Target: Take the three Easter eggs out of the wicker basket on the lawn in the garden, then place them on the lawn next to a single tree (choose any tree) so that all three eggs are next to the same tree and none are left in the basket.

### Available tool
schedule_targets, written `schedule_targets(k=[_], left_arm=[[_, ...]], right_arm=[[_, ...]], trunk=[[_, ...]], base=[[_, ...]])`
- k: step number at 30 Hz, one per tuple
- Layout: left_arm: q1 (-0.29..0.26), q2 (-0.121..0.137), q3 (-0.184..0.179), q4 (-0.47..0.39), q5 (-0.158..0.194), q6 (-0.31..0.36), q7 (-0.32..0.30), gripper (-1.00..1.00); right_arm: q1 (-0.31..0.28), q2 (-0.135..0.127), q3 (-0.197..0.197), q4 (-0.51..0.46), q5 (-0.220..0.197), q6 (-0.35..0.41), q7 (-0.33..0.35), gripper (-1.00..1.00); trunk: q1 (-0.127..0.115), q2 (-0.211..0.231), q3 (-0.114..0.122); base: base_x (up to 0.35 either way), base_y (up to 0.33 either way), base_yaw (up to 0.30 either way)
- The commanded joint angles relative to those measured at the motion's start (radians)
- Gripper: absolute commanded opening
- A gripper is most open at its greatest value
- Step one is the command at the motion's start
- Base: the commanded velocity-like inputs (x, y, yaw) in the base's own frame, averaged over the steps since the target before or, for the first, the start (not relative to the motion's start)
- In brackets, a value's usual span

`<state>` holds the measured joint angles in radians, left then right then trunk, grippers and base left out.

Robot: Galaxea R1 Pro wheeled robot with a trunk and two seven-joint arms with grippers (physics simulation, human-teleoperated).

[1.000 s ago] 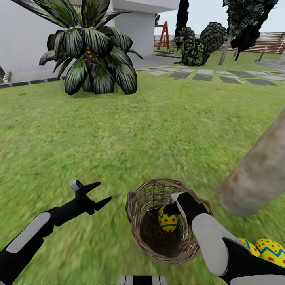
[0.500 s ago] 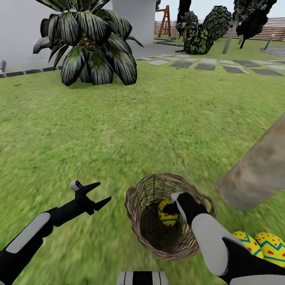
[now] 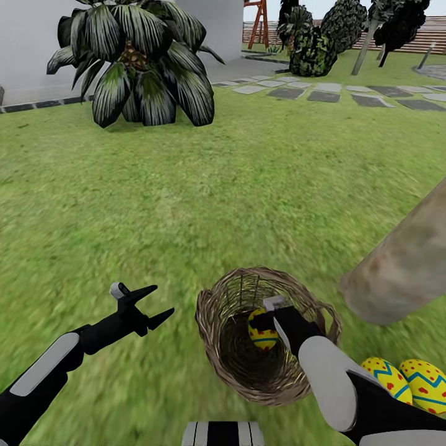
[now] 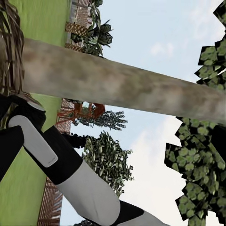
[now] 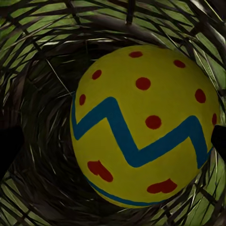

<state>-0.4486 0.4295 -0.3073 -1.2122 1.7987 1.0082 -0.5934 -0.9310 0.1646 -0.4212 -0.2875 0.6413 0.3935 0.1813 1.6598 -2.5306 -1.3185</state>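
Head view, left to right. The left gripper (image 3: pixel 153 303) hangs over the lawn (image 3: pixel 186 204) with fingers spread and nothing between them, unchanged from a second ago. The right gripper (image 3: pixel 263 323) reaches into the wicker basket (image 3: pixel 214 297), its fingers open around the last egg (image 3: pixel 262 335), which now sits slightly higher against the far wall than before. The other two eggs (image 3: pixel 406 383) lie touching each other on the grass by the tree trunk (image 3: pixel 402 269). The palm-like plant (image 3: pixel 136 62) appears higher in view: the camera has tilted.
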Motion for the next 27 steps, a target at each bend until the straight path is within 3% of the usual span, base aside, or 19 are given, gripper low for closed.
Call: schedule_targets(k=[1, 12, 19, 24, 27], left_arm=[[-0.001, 0.000, -0.003, 0.001, -0.001, 0.001, -0.006, 1.00], [-0.001, -0.001, -0.003, 0.002, 0.001, 0.001, -0.006, 1.00], [-0.001, -0.002, -0.003, 0.002, 0.001, 0.001, -0.006, 1.00], [-0.001, -0.003, -0.003, 0.002, -0.001, 0.001, -0.006, 1.00], [-0.001, -0.003, -0.003, 0.003, 0.000, 0.000, -0.006, 1.00]], right_arm=[[0.000, 0.001, -0.007, 0.000, 0.011, 0.003, 0.007, 1.00], [0.000, 0.001, -0.008, 0.002, 0.010, 0.000, -0.001, 1.00], [0.000, 0.001, -0.008, 0.002, 0.008, -0.001, -0.044, 1.00], [0.000, 0.001, -0.008, 0.001, 0.008, -0.001, -0.057, 1.00], [0.000, 0.001, -0.008, 0.002, 0.008, -0.001, -0.073, 1.00]], trunk=[[0.000, -0.001, -0.005], [0.001, -0.001, -0.008], [0.001, -0.001, -0.008], [0.003, -0.002, -0.028], [0.003, -0.002, -0.028]], base=[[0.000, 0.000, 0.000], [0.000, 0.000, 0.000], [0.000, 0.000, 0.000], [0.000, 0.000, 0.000], [0.000, 0.000, 0.000]])
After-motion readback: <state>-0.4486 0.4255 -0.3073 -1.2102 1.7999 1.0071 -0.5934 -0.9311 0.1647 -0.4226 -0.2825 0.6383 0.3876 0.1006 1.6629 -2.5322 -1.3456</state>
